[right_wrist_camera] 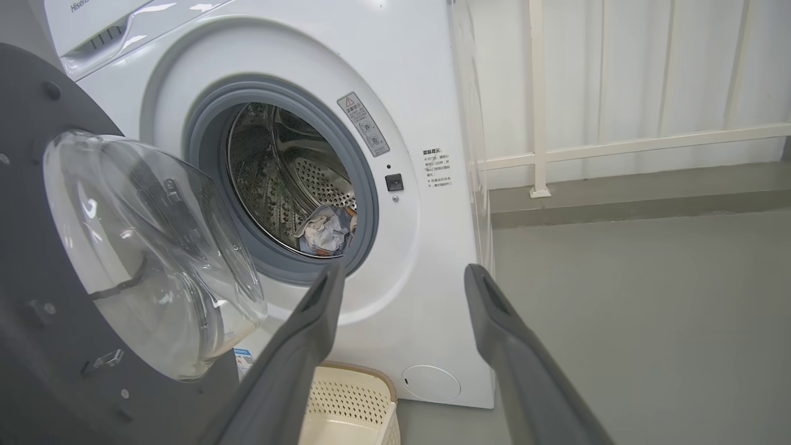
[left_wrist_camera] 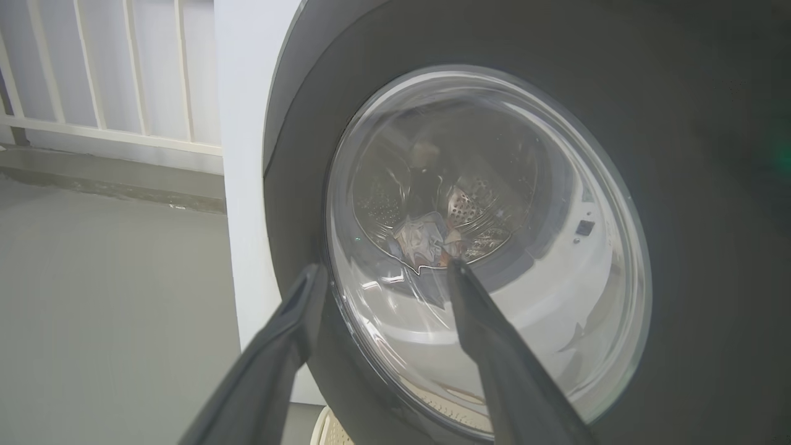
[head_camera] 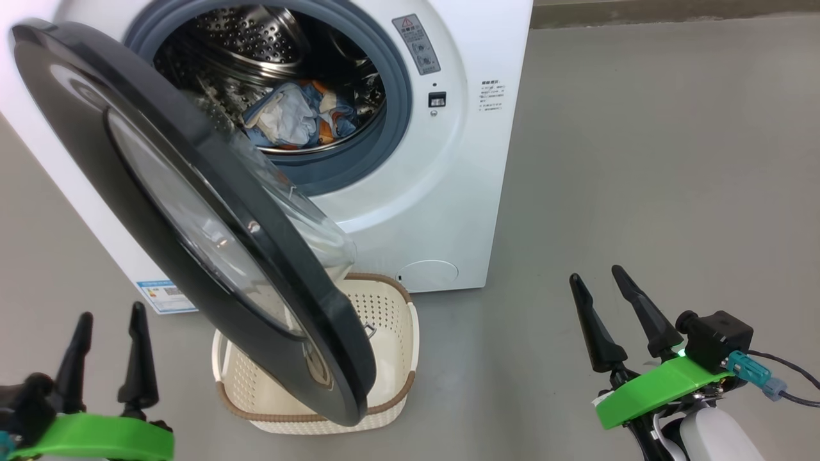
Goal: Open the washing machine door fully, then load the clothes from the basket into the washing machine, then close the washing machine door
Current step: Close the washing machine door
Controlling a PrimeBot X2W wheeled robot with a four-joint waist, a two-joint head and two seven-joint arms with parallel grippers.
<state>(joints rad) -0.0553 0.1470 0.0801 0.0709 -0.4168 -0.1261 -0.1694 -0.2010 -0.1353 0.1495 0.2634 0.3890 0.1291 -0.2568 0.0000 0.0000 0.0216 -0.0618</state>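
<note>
Nearest in the head view, both claws are hanging low with dark fingers spread and nothing between them: left gripper (head_camera: 110,312) at lower left, right gripper (head_camera: 596,274) at lower right. Between them the large round black-rimmed washing machine door (head_camera: 70,109) is standing open, overhanging the small cream perforated plastic basket (head_camera: 384,314), which is looking empty where I can see it. Light blue and cream printed clothes (head_camera: 298,118) are lying inside the big white front-loading washing machine (head_camera: 448,192).

Left wrist view: spread fingers are pointing at the door's outer face.

Right wrist view: the bundle is sitting low in the steel drum (right_wrist_camera: 278,161).

I am judging opening and loading done, closing left.
</note>
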